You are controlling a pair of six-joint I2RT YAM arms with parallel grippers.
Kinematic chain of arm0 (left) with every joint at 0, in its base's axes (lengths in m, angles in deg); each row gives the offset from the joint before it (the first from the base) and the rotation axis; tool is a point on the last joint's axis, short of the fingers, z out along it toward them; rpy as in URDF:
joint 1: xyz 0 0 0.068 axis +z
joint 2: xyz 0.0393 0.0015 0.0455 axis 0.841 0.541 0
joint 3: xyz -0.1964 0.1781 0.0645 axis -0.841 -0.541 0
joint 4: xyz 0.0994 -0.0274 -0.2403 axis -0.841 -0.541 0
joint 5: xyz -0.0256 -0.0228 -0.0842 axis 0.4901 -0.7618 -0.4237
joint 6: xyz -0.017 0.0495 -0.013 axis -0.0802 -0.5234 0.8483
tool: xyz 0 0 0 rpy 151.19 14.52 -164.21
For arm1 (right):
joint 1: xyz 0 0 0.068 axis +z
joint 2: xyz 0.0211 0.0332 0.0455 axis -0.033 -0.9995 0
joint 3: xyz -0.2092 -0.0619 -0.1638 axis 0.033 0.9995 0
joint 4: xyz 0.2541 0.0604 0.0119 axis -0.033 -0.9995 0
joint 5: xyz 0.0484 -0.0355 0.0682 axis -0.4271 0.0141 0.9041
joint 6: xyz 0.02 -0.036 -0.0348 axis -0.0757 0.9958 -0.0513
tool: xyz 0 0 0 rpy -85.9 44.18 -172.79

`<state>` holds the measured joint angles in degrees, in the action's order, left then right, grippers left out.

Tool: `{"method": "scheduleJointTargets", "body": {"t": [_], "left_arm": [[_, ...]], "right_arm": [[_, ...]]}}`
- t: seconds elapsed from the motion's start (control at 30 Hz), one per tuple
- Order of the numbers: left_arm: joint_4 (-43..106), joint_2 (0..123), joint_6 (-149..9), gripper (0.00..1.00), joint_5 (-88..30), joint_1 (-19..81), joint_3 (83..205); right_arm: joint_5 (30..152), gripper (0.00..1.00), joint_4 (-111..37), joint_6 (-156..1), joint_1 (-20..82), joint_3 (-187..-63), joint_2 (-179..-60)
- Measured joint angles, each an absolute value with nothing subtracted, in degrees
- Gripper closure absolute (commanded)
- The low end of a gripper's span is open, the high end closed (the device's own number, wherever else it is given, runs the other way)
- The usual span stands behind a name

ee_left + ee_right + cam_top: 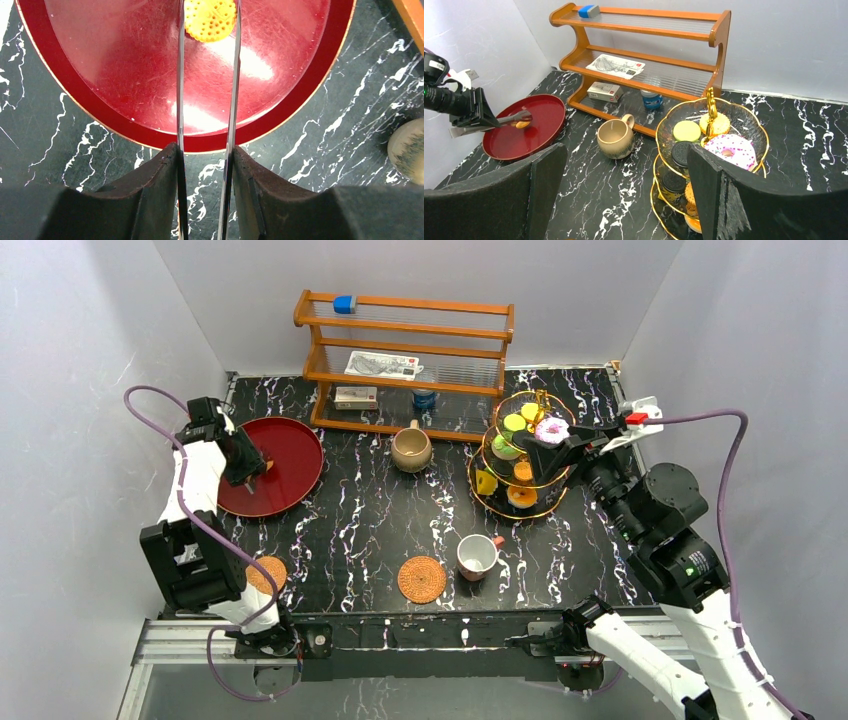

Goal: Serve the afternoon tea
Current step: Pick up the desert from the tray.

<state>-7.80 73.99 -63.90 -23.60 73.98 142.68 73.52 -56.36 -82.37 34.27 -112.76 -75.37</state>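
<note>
the left gripper (262, 466) reaches over the red tray (300, 440) at the far left. the thin arms of the metal tongs it holds sit narrowly apart on either side of the yellow cookie (210, 19) and seem to touch both of its edges. i cannot tell whether they are actually pinching it. to do this step well, close gently until the cookie is held at its widest part, then lift straight up before swinging right. the tiered stand (744, 120) waits at the far right, with the right gripper (624, 190) hovering spread wide above it. that arm probably has to clear away first, or the two could collide.
</note>
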Motion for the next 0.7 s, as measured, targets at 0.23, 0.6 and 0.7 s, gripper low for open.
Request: {"method": "scheduleJointTargets", "body": {"t": [0.23,0.6,0.7], "left_arm": [[-9.28,70.45,-63.83,0.63,-24.89,72.47,142.86],[-11.40,67.00,-62.98,0.66,-26.79,60.82,147.21],[-11.93,66.91,-62.45,0.66,-27.16,56.75,149.15]], "right_arm": [[72.23,0.01,-56.80,-81.56,34.27,-115.06,-76.18],[69.30,0.01,-58.99,-80.82,34.27,-117.18,-77.73],[68.56,0.01,-59.42,-80.55,34.27,-118.18,-78.25]]}}
